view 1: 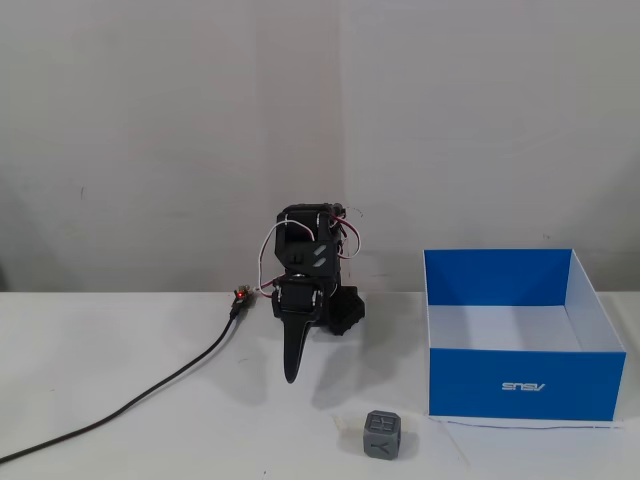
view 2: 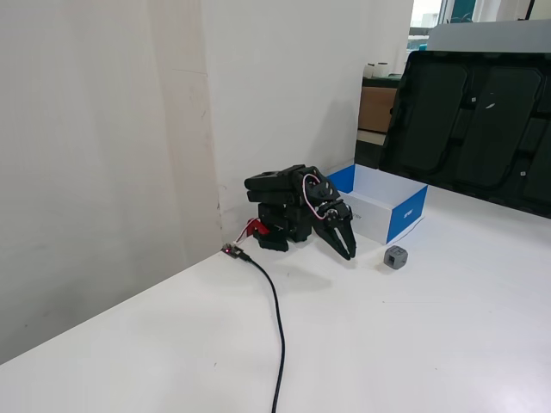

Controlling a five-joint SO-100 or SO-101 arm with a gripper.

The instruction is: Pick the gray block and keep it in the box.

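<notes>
Lower centre of a fixed view, the gray block (view 1: 382,434) sits beside the box (view 1: 520,384); the end effector (view 1: 292,372) is pressed together, empty.

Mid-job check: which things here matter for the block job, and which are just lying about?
For the job:
gray block, on the table outside the box
box, nothing seen inside
gripper

Lying about:
black cable
black panels
cardboard carton

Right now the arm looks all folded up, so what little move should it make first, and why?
Probably it should unfold and swing the gripper toward the gray block, opening as it goes. The block sits alone on the table just outside the box, untouched, to the gripper's right in this fixed view, and the fingers look closed and empty.
</notes>
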